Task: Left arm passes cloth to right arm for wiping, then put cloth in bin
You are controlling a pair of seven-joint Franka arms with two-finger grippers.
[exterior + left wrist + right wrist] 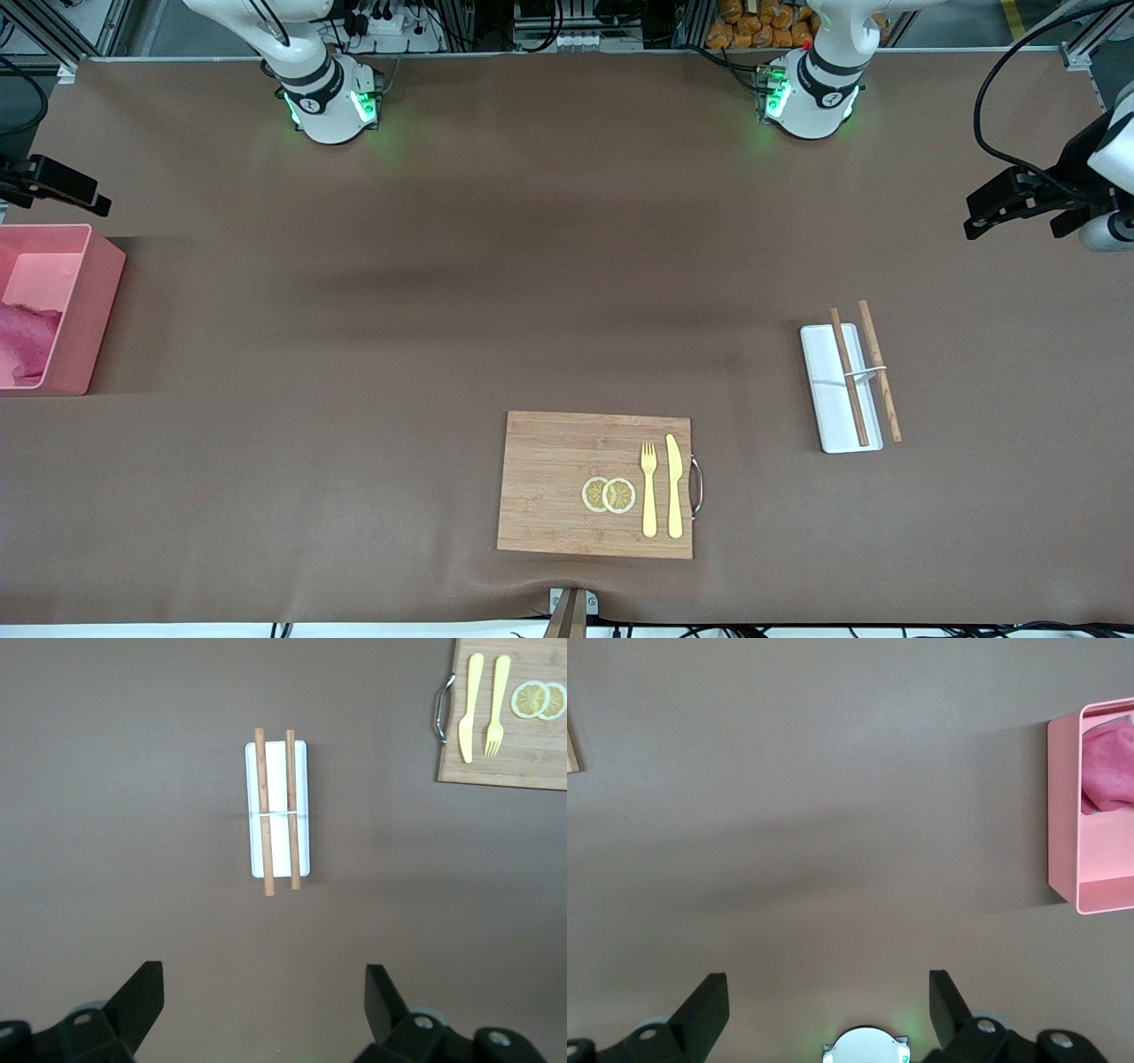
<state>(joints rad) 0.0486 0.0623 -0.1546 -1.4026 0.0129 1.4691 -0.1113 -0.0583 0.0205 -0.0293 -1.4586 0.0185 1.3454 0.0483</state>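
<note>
Magenta cloth point(27, 341) crumpled, apparently loose, inside pink bin point(89, 301).

Bin point(84, 301) and cloth point(27, 341) — edge-cropped

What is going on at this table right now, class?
Nothing is being handled at this moment. The cloth already lies crumpled inside the pink bin at the right arm's end of the table. The right hand is open over bare table near that bin, and the left hand is open at the left arm's end, near the white tray with its two chopsticks. A cutting board with a fork, a knife and lemon slices sits untouched nearer the front camera.
</note>
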